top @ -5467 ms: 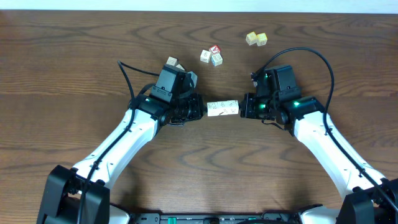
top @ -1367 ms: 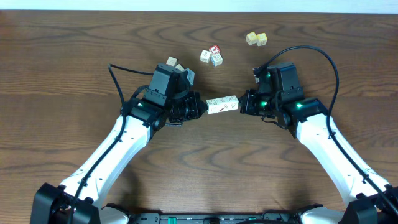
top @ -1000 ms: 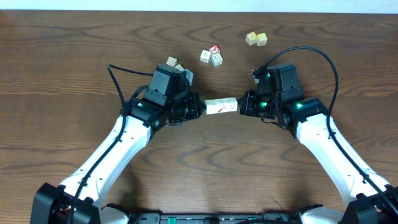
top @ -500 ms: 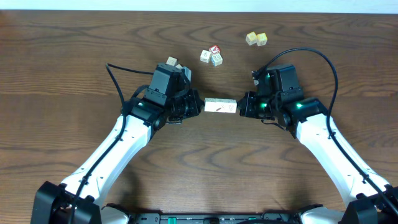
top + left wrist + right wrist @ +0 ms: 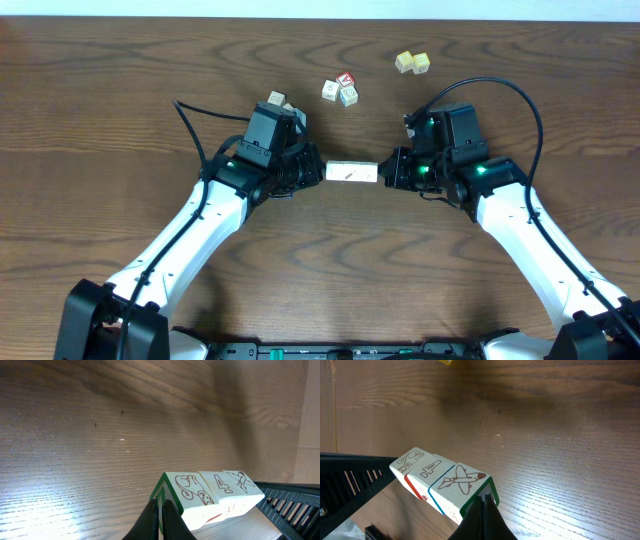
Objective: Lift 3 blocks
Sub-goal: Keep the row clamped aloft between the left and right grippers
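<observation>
Facing the blocks (image 5: 441,481), wrist views reveal drawings (image 5: 462,481) overhead blurs.

The white left arm (image 5: 190,240) and the white right arm (image 5: 530,235) are reaching in from the bottom corners, each bending at the elbow. The black left gripper (image 5: 320,172) is pointing right and the black right gripper (image 5: 384,172) is pointing left, so they are facing each other across a gap. Both are pressing their two fingers tight together.
</observation>
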